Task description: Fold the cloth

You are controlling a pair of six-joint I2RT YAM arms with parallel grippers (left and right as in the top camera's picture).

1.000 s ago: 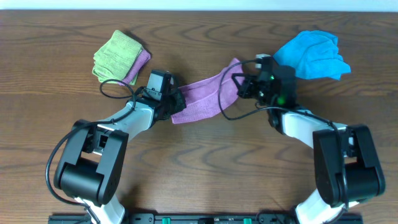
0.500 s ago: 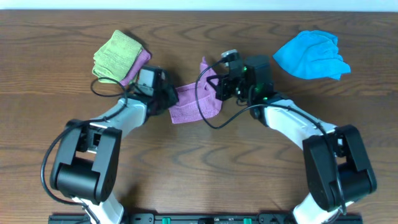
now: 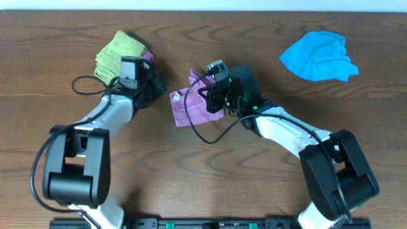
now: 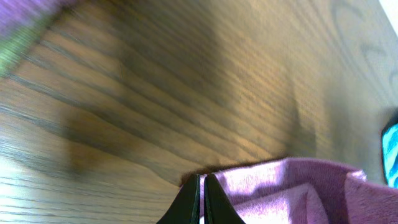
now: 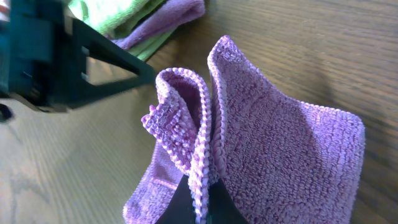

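The purple cloth point(image 3: 191, 113) lies bunched at the table's middle, its right part lifted and doubled over toward the left. My right gripper point(image 3: 213, 100) is shut on a folded edge of it, which stands up between the fingers in the right wrist view point(image 5: 198, 199); the cloth point(image 5: 286, 143) spreads to the right there. My left gripper point(image 3: 163, 91) is at the cloth's upper left corner. In the left wrist view its fingers point(image 4: 201, 182) are shut at the edge of the cloth point(image 4: 298, 193).
A folded stack of green and purple cloths point(image 3: 117, 57) sits at the back left, just behind the left arm; it shows in the right wrist view point(image 5: 134, 15). A crumpled blue cloth point(image 3: 318, 56) lies at the back right.
The right gripper has carried the cloth's right end leftward, turning a long strip into a short doubled bundle. The left gripper has moved up and to the left.
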